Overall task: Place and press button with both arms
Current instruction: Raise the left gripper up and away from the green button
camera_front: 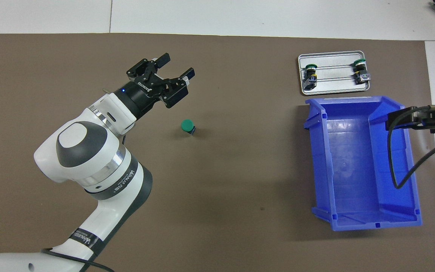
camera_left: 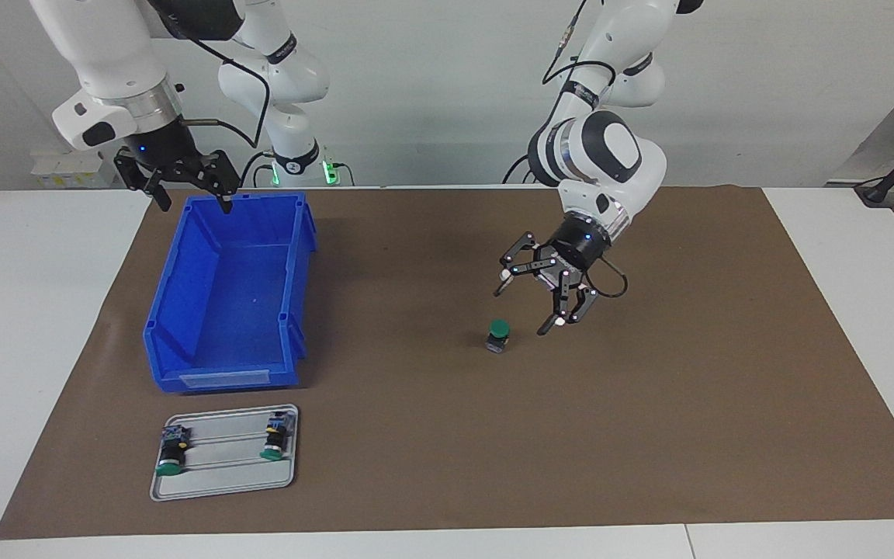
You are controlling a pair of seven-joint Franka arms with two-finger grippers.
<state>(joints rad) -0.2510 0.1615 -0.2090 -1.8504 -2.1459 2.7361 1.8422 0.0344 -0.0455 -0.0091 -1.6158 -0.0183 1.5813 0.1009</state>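
Two spare switches lie on a tray at lower left of the facing view, below a blue bin. Mid-frame, the button stands upright on the mat. Left tool hovers beside it, fingers spread, empty. Right tool waits open over the bin's upper rim.
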